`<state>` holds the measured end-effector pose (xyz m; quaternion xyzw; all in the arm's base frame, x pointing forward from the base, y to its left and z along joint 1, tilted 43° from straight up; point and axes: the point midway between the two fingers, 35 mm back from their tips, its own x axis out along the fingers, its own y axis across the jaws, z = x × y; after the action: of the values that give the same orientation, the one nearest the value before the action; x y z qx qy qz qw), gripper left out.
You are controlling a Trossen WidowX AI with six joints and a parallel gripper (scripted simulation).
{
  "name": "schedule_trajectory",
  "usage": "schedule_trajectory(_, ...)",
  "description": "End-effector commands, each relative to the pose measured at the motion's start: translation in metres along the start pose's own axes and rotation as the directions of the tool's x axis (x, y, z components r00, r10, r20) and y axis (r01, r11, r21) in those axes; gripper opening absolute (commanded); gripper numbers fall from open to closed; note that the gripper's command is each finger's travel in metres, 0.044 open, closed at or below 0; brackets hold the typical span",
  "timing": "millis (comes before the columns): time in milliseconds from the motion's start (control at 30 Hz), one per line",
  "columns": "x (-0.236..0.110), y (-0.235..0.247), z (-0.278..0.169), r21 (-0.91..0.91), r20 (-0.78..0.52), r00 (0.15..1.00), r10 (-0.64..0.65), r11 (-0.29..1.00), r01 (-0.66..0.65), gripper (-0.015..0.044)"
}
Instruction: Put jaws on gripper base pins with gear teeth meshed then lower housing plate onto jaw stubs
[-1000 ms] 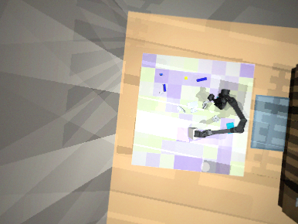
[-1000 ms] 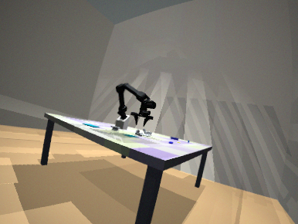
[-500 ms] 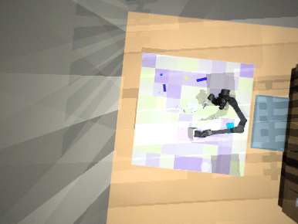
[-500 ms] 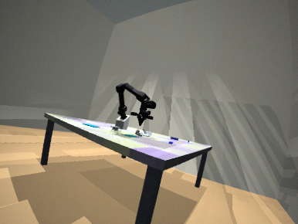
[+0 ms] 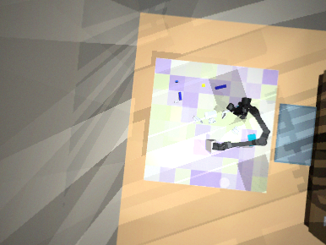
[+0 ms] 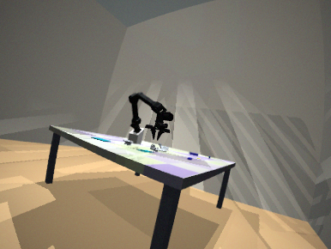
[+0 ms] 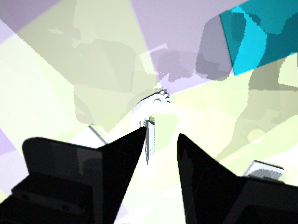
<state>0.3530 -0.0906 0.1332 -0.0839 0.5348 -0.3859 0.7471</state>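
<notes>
Pale purple-and-green patchwork tabletop [image 5: 162, 135] [image 6: 165, 170] [image 7: 107, 75] is carrying scattered white parts. Black parallel-jaw gripper [image 5: 231, 109] [image 6: 156, 138] [image 7: 161, 134] is hovering above, fingers standing partly open, gripping nothing. White curved gear-toothed jaw [image 7: 151, 135] is lying below, near the fingertips in the wrist view. Blue bar [image 5: 220, 87] [image 6: 194, 154] is lying well apart from the gripper.

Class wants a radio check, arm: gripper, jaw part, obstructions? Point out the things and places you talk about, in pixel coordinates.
Gripper [image 5: 226, 114] [image 6: 158, 138] [image 7: 161, 134] partly open, nothing held. White toothed part [image 7: 151, 106] ahead of fingertips, loose on table [image 5: 169, 145] [image 6: 116, 155]. Nothing seen between fingertips and it.
</notes>
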Motion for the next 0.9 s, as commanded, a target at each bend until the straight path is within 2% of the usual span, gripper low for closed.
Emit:
schedule_trajectory(0,-0.001,0.001,-0.002,-0.116,0.001,1.0,0.0,0.993,0.0,0.0236)
schedule_trajectory(267,-0.002,0.004,-0.005,-0.365,0.001,1.0,0.0,0.931,0.0,0.044)
schedule_trajectory(567,-0.003,0.006,-0.009,-0.615,0.001,1.0,0.0,0.789,0.001,0.044)
schedule_trajectory(867,-0.004,0.009,-0.013,-0.814,0.001,1.0,0.0,0.581,0.001,0.044)
